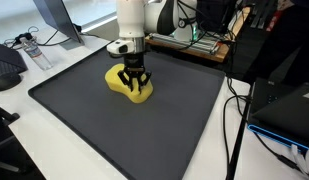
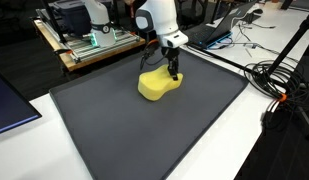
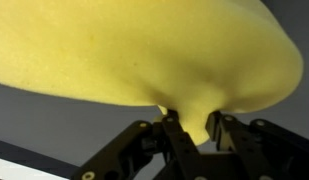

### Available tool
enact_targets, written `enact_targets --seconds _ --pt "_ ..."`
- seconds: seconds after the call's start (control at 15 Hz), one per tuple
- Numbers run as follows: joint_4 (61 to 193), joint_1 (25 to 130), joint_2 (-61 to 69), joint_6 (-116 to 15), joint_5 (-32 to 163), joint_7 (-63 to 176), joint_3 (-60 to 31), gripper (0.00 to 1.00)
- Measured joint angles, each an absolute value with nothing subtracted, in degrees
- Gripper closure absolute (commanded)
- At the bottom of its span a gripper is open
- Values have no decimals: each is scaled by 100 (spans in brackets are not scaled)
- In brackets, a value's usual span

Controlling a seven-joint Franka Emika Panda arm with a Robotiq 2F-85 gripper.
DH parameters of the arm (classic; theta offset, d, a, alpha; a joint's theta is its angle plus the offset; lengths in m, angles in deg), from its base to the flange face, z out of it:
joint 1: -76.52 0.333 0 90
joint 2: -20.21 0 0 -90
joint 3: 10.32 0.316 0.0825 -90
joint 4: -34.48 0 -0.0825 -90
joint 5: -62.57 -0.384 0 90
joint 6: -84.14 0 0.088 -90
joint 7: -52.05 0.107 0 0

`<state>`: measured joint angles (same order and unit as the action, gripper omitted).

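The step in hand looks like a pinch grip on the yellow foam lump [image 1: 127, 90], which lies on the dark mat [image 1: 114, 135] covering the white tabletop [image 1: 44, 140], toward the mat's far side in both exterior views. To do it well, I'd judge the hold should take more than a thin fold, since the material looks soft and a small nub could slip or tear free. The squeeze should be even on both sides, and the wrist should stay plumb over the lump.

The claw [image 3: 194, 130] stands upright above the lump's top edge. Its fingers [image 3: 177, 138] are drawn nearly together, with a narrow tongue of yellow foam pressed between them. So it has hold of the lump, though only by a small bite, and the rest bulges wide beyond the fingertips in the wrist view.
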<state>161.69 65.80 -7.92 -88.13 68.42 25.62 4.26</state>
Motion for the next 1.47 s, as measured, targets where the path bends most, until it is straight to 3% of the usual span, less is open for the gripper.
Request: enact_targets --seconds 1.47 --pt "16185 6528 -738 -8790 6819 2836 461 90"
